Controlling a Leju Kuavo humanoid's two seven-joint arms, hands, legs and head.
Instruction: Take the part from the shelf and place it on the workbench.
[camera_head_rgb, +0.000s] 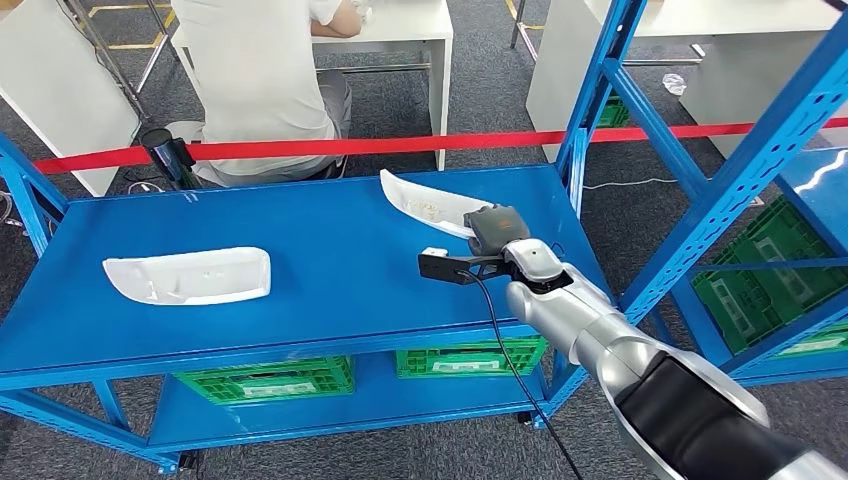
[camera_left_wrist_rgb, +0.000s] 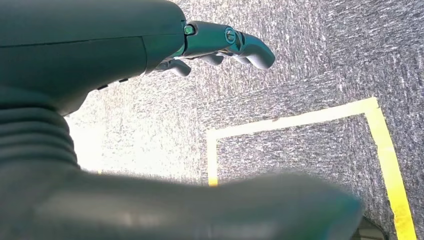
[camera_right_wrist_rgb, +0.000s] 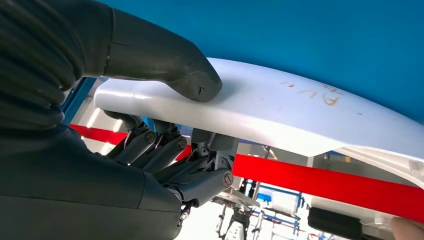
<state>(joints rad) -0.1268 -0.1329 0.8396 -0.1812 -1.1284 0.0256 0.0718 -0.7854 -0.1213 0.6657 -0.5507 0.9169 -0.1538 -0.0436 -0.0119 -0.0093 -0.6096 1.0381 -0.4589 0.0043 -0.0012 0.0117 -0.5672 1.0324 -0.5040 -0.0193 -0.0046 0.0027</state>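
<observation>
I hold white part (camera_head_rgb: 425, 208) at frame centre, right hand (camera_head_rgb: 497, 232) pinching end only, thumb (camera_right_wrist_rgb: 165, 65) over; may tip, slip, clip blue bench (camera_head_rgb: 330, 280). Left hand (camera_left_wrist_rgb: 220, 47) hangs, fingers loose, empty.

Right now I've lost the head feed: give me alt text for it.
The right hand grips one end of a white part at the right of the blue shelf. A second white part lies left; a person sits beyond red tape.

White parts (camera_head_rgb: 190, 277) are seen on a blue shelf (camera_head_rgb: 330, 300); green crates (camera_head_rgb: 265, 380) below; red tape (camera_head_rgb: 400, 145) behind.
</observation>
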